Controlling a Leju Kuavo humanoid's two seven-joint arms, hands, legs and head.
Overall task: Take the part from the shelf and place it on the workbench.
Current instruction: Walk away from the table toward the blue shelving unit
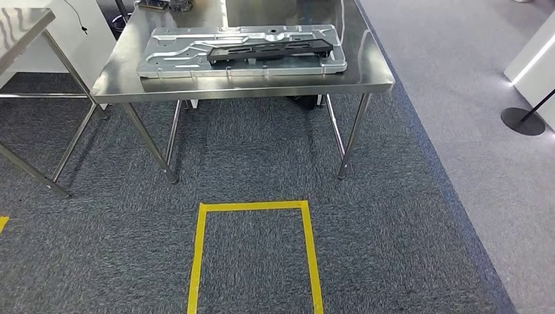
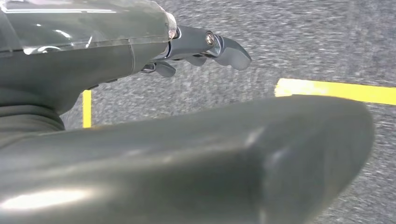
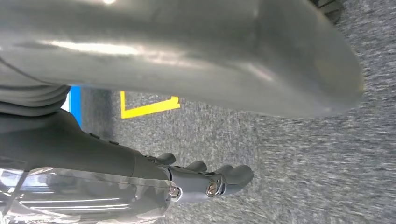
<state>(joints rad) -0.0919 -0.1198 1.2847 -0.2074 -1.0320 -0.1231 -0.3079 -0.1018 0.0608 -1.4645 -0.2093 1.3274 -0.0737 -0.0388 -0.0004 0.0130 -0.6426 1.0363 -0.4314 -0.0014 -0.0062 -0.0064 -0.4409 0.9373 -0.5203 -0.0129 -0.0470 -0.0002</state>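
Black part [image 1: 269,50] flat on workbench [image 1: 373,69], apparently atop metal panel [image 1: 170,55].

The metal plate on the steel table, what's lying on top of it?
A long black part lies lengthwise on the metal plate, which rests flat on the steel table. What the plate covers underneath cannot be seen.

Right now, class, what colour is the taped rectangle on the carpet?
Yellow; the taped rectangle on the grey carpet shows best in the head view.

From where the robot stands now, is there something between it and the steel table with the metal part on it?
Nothing visible blocks the way. Grey carpet with a yellow tape rectangle lies before the steel table, where the black part rests on a silver panel. The left hand and right hand hang over the carpet, holding nothing.
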